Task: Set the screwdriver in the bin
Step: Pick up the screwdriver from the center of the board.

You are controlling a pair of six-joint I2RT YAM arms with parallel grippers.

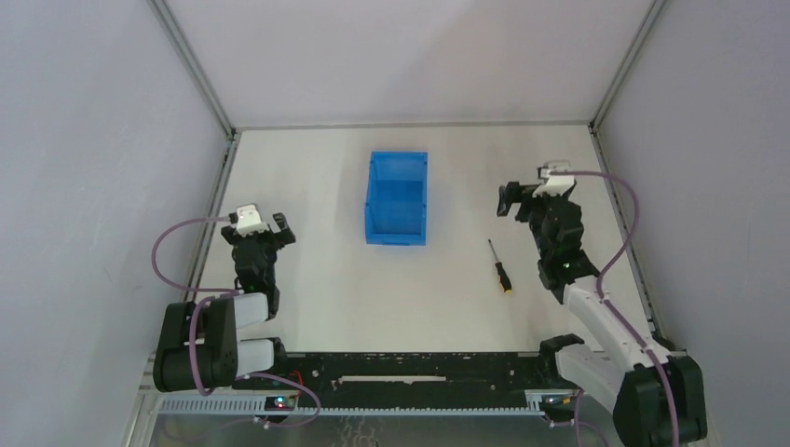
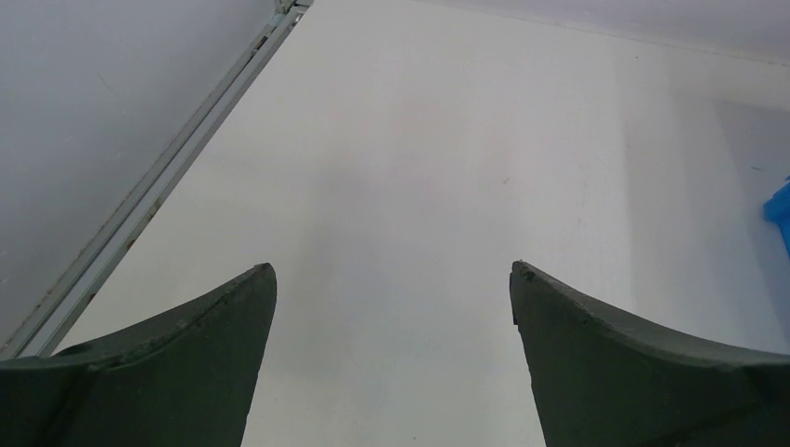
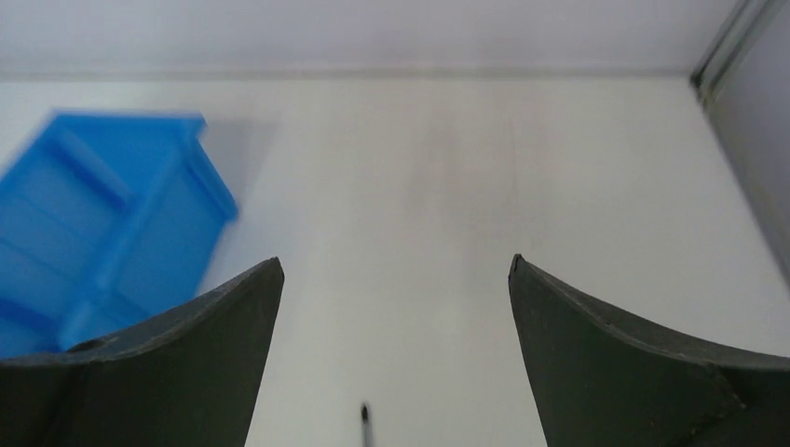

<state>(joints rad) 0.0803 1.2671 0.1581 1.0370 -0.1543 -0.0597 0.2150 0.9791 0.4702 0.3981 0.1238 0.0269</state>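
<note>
Slim dark-shafted screwdriver (image 1: pixel 499 266) lies on the smooth white bench (image 1: pixel 373 298) — free room around — apart from the blue plastic bin (image 1: pixel 396 233), near the right hand (image 3: pixel 393 270), spread wide, empty; the left hand (image 2: pixel 393 270) likewise.

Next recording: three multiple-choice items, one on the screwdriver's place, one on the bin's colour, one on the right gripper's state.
1. The screwdriver lies: A on the table, right of the bin; B inside the bin; C in a gripper.
2. The bin is: A red; B green; C blue.
3. The right gripper is: A shut on the screwdriver; B open, empty; C shut on the bin.
Answers: 1 A, top view shows it on bare table; 2 C, bright blue walls; 3 B, jaws wide apart, gripping nothing.
</note>
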